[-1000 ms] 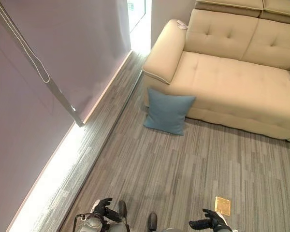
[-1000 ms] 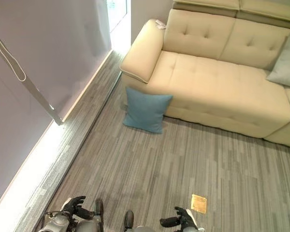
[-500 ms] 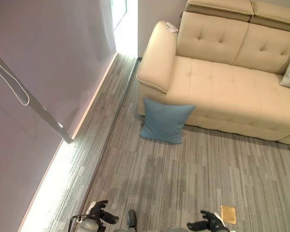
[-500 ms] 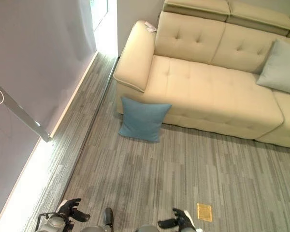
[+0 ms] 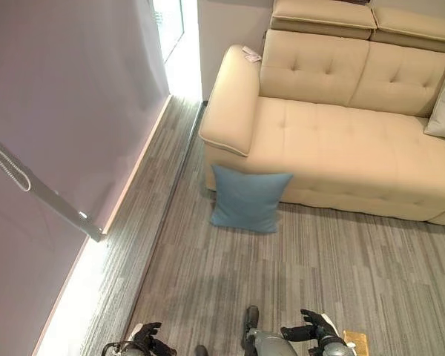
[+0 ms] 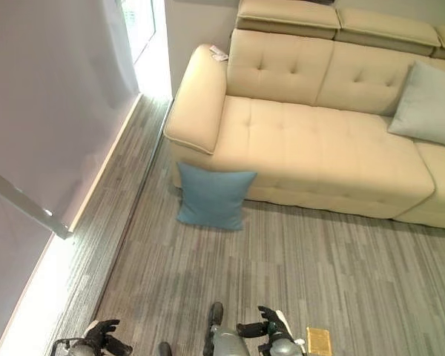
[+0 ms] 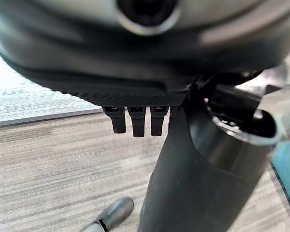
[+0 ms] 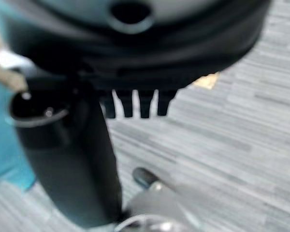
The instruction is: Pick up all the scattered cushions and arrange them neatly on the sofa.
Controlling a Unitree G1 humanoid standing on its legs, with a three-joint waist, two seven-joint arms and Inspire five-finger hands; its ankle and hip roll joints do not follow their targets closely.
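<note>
Grey carpet, blue cushion leaning on sofa; grey cushion cut off; robot hands relaxed, empty.

Blue cushion, pale grey cushion, beige sofa, grey striped carpet.

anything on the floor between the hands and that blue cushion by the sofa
Nothing visible. Bare carpet lies between the blue cushion, leaning against the sofa front below its armrest, and both hands, the left hand and right hand, low at the near edge. A small yellow floor plate sits off beside the right hand.
</note>
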